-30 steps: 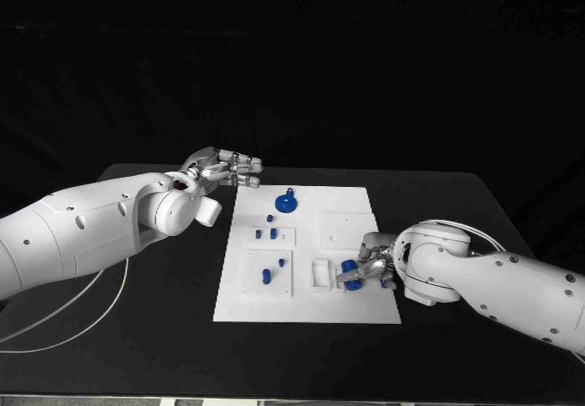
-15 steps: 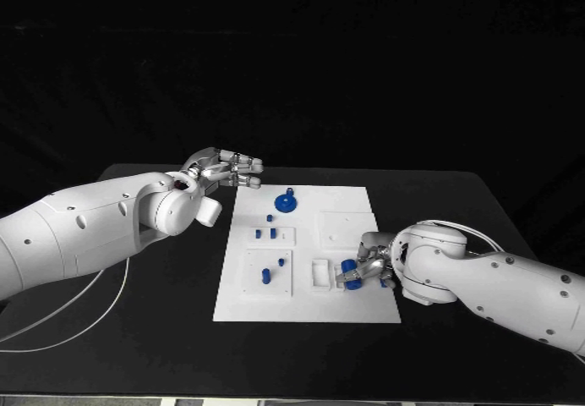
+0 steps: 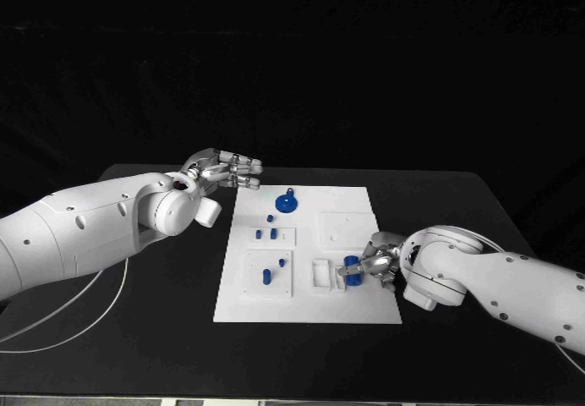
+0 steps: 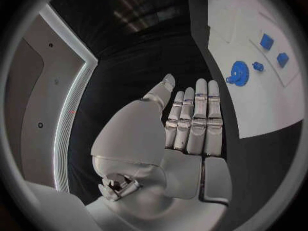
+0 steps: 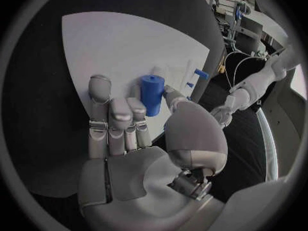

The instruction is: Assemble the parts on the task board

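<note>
The white task board (image 3: 353, 304) lies mid-table. My right hand (image 3: 375, 266) is over its near right part and pinches a blue cylinder (image 3: 351, 266) between thumb and fingers; the right wrist view shows the cylinder (image 5: 152, 93) upright above the board (image 5: 102, 41). My left hand (image 3: 226, 168) hovers beyond the board's far left corner and holds nothing, its fingers (image 4: 192, 120) side by side and the thumb apart. A blue round disc (image 3: 286, 203) and small blue pieces (image 3: 276, 233) lie on the left half of the board.
A white slotted block (image 3: 322, 275) sits on the board just left of the held cylinder. Two more small blue parts (image 3: 266, 274) lie in the near left square. A white cable (image 3: 73, 326) loops over the table's left side.
My right hand has shifted slightly right and away from the white block, taking the blue cylinder with it. The left hand has not moved.
</note>
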You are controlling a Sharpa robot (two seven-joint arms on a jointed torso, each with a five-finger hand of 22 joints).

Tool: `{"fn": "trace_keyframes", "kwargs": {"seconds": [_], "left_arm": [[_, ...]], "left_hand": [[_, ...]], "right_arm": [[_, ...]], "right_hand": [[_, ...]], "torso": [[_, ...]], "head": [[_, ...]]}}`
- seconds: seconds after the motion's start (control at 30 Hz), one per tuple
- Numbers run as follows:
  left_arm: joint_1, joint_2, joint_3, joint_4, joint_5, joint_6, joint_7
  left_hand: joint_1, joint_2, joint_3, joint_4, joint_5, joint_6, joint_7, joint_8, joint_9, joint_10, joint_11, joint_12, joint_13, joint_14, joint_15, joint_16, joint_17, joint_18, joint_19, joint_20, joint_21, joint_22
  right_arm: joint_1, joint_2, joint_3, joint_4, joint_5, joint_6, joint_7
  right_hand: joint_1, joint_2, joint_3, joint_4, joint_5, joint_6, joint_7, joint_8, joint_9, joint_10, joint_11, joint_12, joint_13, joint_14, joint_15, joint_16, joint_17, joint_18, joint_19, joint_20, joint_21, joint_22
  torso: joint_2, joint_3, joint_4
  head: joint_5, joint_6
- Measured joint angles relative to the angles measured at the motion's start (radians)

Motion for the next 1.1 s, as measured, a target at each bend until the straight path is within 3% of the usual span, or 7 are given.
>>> {"fn": "trace_keyframes", "kwargs": {"seconds": [0.03,0.1,0.13,0.17,0.2,0.23,1.1], "left_arm": [[0.000,0.000,0.000,0.000,0.000,0.000,0.000],[0.000,0.000,0.000,0.000,0.000,0.001,-0.001],[0.000,0.000,0.000,-0.001,0.000,0.001,-0.002],[0.000,0.000,0.000,-0.001,0.000,0.001,-0.002],[0.000,0.000,0.000,-0.001,0.000,0.002,-0.002],[0.000,0.000,0.000,-0.001,0.000,0.002,-0.003],[0.000,0.000,0.000,-0.001,-0.001,0.011,-0.016]], "left_hand": [[0.000,0.000,0.000,0.000,0.000,0.000,0.000,0.000,0.000,0.000,0.000,0.000,0.000,0.000,0.000,0.000,0.000,0.000,0.000,0.000,0.000,0.000],[0.000,0.000,0.000,0.000,0.000,0.000,0.000,0.000,0.000,0.000,0.000,0.000,0.000,0.000,0.000,0.000,0.000,0.000,0.000,0.000,0.000,0.000],[0.000,0.000,0.000,0.000,0.000,0.000,0.000,0.000,0.000,0.000,0.000,0.000,0.000,0.000,0.000,0.000,0.000,0.000,0.000,0.000,0.000,0.000],[0.000,0.000,0.000,0.000,0.000,0.000,0.000,0.000,0.000,0.000,0.000,0.000,0.000,0.000,0.000,0.000,0.000,0.000,0.000,0.000,0.000,0.000],[0.000,0.000,0.000,0.000,0.000,0.000,0.000,0.000,0.000,0.000,0.000,0.000,0.000,0.000,0.000,0.000,0.000,0.000,0.000,0.000,0.000,0.000],[0.000,0.000,0.000,0.000,0.000,0.000,0.000,0.000,0.000,0.000,0.000,0.000,0.000,0.000,0.000,0.000,0.000,0.000,0.000,0.000,0.000,0.000],[0.000,0.000,-0.010,0.010,0.000,-0.003,0.004,0.000,0.000,-0.007,0.001,0.000,0.000,-0.003,0.003,0.000,0.000,0.000,0.000,0.000,0.000,-0.019]], "right_arm": [[0.001,-0.004,0.003,0.000,0.026,-0.012,0.000],[0.005,-0.009,0.006,0.001,0.062,-0.028,-0.001],[0.008,-0.012,0.009,0.003,0.084,-0.038,-0.002],[0.010,-0.014,0.011,0.006,0.099,-0.044,-0.002],[0.013,-0.015,0.013,0.008,0.114,-0.051,-0.002],[0.014,-0.017,0.013,0.009,0.126,-0.057,-0.002],[0.024,0.005,0.013,0.060,0.256,-0.104,-0.012]], "right_hand": [[0.007,0.007,0.000,0.000,-0.010,0.000,0.000,0.004,-0.082,0.000,0.000,0.000,0.000,0.000,0.000,0.000,0.000,0.000,0.000,0.000,0.000,0.001],[0.015,0.014,0.001,0.001,-0.014,0.000,0.001,0.003,-0.315,-0.003,0.000,0.000,0.000,0.000,0.000,0.000,0.000,0.001,0.000,0.000,0.000,0.002],[0.016,0.015,0.040,-0.037,-0.016,0.001,0.002,0.002,-0.455,-0.003,-0.001,0.000,0.000,0.000,0.000,0.000,0.000,0.001,0.000,0.000,0.000,0.002],[0.016,0.015,0.089,-0.085,-0.021,0.002,0.003,-0.001,-0.635,-0.002,-0.003,0.000,0.000,-0.001,-0.001,0.000,0.000,0.001,0.000,0.000,0.000,0.002],[0.016,0.015,0.124,-0.120,-0.021,0.002,0.003,-0.002,-0.727,-0.003,-0.004,0.000,-0.001,-0.002,-0.001,0.000,-0.001,0.001,0.000,0.000,0.000,0.003],[0.016,0.015,0.139,-0.134,-0.019,0.002,0.003,-0.002,-0.754,-0.003,-0.004,0.000,-0.001,-0.002,-0.001,0.000,-0.001,0.001,0.000,0.000,0.000,0.003],[0.016,0.015,0.133,-0.142,0.006,0.014,0.002,0.003,-0.778,0.000,-0.002,-0.011,-0.010,-0.002,-0.001,-0.004,-0.005,0.000,0.000,0.000,0.005,0.005]], "torso": [[0.000,-0.0001,0.0000],[0.000,-0.0001,0.0001],[0.000,-0.0002,0.0002],[0.000,-0.0002,0.0002],[0.000,-0.0002,0.0002],[0.000,-0.0002,0.0002],[0.002,-0.0012,0.0024]], "head": [[0.000,0.000],[0.000,0.001],[0.000,0.001],[0.000,0.001],[0.000,0.001],[0.000,0.001],[0.001,-0.003]]}}
